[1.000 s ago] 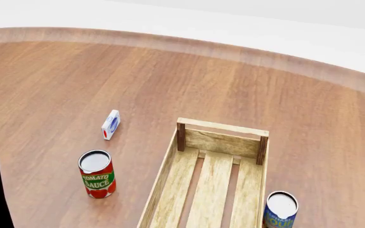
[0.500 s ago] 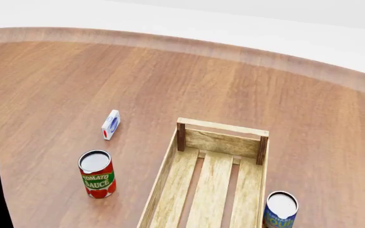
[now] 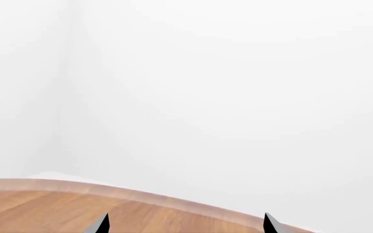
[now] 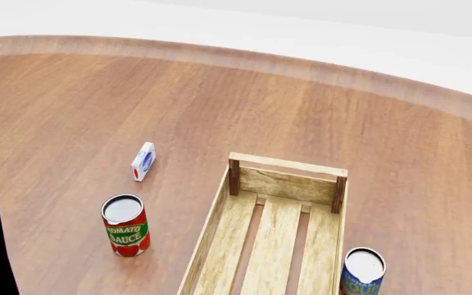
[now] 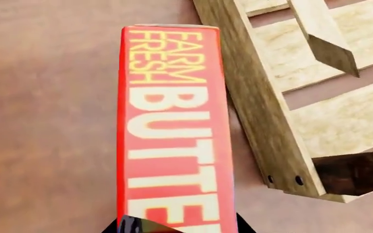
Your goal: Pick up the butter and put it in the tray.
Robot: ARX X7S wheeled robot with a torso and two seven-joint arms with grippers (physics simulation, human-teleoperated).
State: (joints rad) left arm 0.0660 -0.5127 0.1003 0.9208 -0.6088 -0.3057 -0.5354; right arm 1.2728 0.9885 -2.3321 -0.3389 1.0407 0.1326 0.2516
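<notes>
The butter (image 5: 173,131), a red-orange box lettered "FARM FRESH BUTTER", fills the right wrist view. It reaches out from between the dark fingers of my right gripper (image 5: 177,225), which press its two sides. It hangs over the wooden table, next to one end corner of the tray (image 5: 258,111). In the head view the tray (image 4: 289,165), a long light-wood slatted crate, is empty; the butter and right gripper are out of that view. My left gripper (image 3: 184,224) is open and empty, its fingertips wide apart over the table's far edge.
A tomato sauce can (image 4: 125,225) stands left of the tray. A blue can (image 4: 362,270) stands at the tray's right side. A small white-and-blue carton (image 4: 142,161) stands behind the tomato can. The round table's rim (image 4: 302,64) curves across the back.
The dark piece of my left arm at the head view's lower left has shifted very slightly. Nothing on the table has moved.
</notes>
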